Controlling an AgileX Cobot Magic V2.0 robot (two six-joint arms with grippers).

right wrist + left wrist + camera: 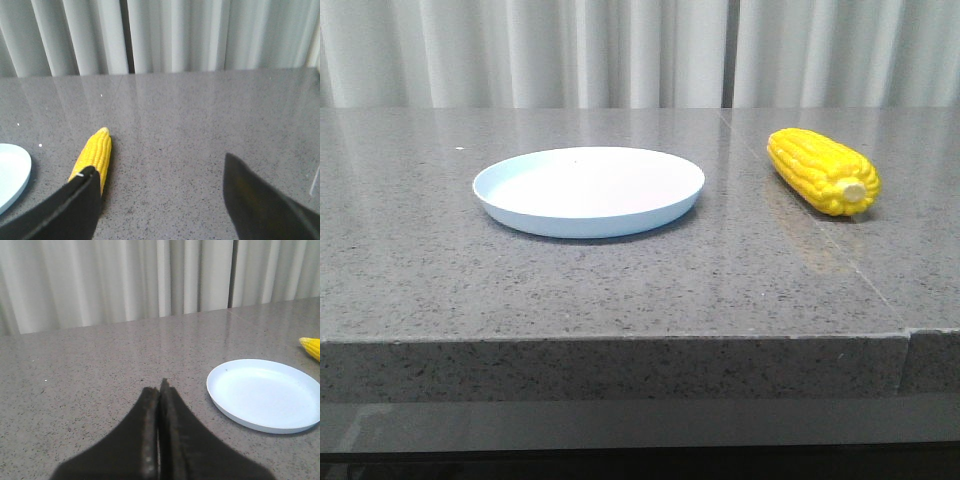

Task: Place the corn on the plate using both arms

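1. On my front view I see the plate (pixel 588 190) lying flat on the grey speckled counter (pixel 620 280), left of centre, with nothing on it.
2. The corn (pixel 822 170) lies on its side on the counter to the right of the plate, well apart from it. Its pale stub end faces the near right and its tapered tip points toward the far left.
3. Neither arm appears in the front view.
4. My left wrist view shows the left gripper (pixel 160 390) with its jaws pressed together, nothing between them. It hangs over bare counter, with the plate (pixel 265 395) off to one side and only the tip of the corn (pixel 311 346) visible past the plate.
5. My right wrist view shows the right gripper (pixel 160 200) with its jaws spread wide and holding nothing. The corn (pixel 94 155) lies just beyond one finger (pixel 70 210), which partly covers its near end. An edge of the plate (pixel 12 172) shows beside the corn.
6. Pale curtains (pixel 620 50) hang behind the counter.
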